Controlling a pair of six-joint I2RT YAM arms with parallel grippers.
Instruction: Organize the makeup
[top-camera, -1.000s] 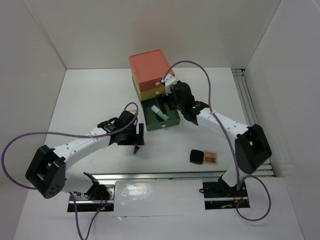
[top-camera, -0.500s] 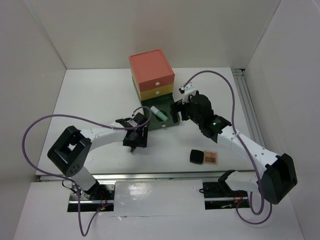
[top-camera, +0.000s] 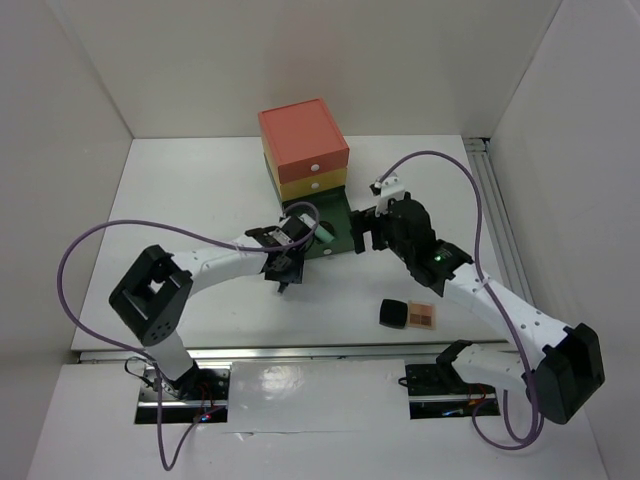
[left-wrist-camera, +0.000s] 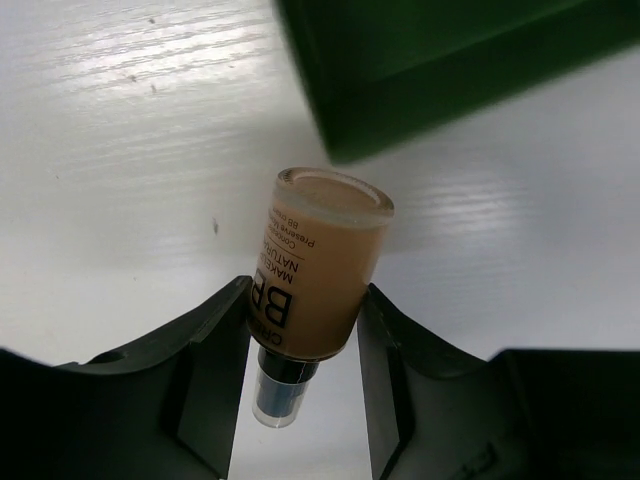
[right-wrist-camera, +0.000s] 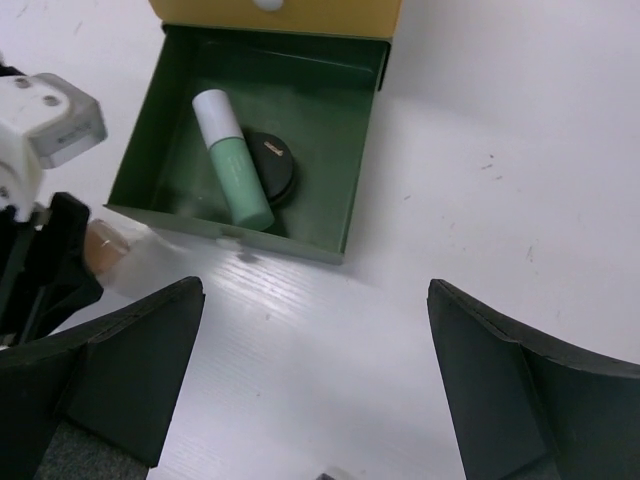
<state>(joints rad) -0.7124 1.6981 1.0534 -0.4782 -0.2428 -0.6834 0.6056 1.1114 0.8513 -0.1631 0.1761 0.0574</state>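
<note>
At centre, the left gripper (left-wrist-camera: 305, 298), pinching a bottle (left-wrist-camera: 322, 250), now reaches the drawer (right-wrist-camera: 330, 120) as the spread right gripper (right-wrist-camera: 315, 295) retreats; drop-in seems next.

A matte white tabletop (top-camera: 170, 210) with a faint grain is boxed in by a plain white back wall (top-camera: 300, 60), a white left panel (top-camera: 50, 140) and a white right panel (top-camera: 580, 150). A silver aluminium rail (top-camera: 497, 210) runs along the table's right edge, and another silver rail (top-camera: 320, 351) along the near edge. Soft overhead light leaves glare on the glossy white front ledge (top-camera: 300, 385).
</note>
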